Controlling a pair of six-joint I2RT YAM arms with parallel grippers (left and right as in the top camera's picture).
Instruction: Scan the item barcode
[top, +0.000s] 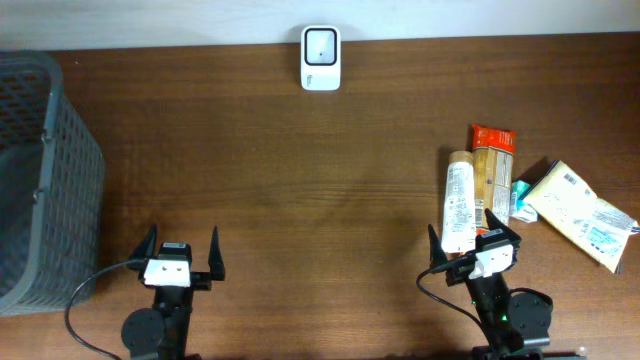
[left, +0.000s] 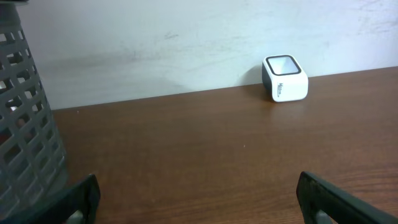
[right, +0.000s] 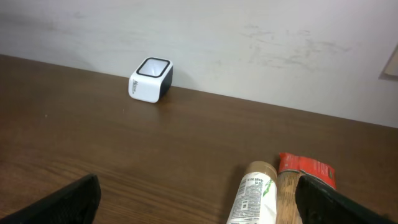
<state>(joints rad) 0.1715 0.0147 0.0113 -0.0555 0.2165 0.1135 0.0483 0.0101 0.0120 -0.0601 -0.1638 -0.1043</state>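
Observation:
A white barcode scanner (top: 321, 58) with a dark window stands at the table's far edge against the wall; it also shows as the scanner (left: 285, 78) in the left wrist view and the scanner (right: 150, 79) in the right wrist view. A white tube with a tan cap (top: 459, 202) lies at the right, beside a red-topped packet (top: 491, 171) and a pale pouch (top: 582, 213). My right gripper (top: 474, 240) is open just short of the tube (right: 254, 195). My left gripper (top: 181, 252) is open over bare wood at the near left.
A grey mesh basket (top: 40, 180) stands at the left edge, its wall (left: 28, 130) close to my left fingers. A small teal-and-white item (top: 520, 200) lies between the packet and the pouch. Cables trail from both arm bases.

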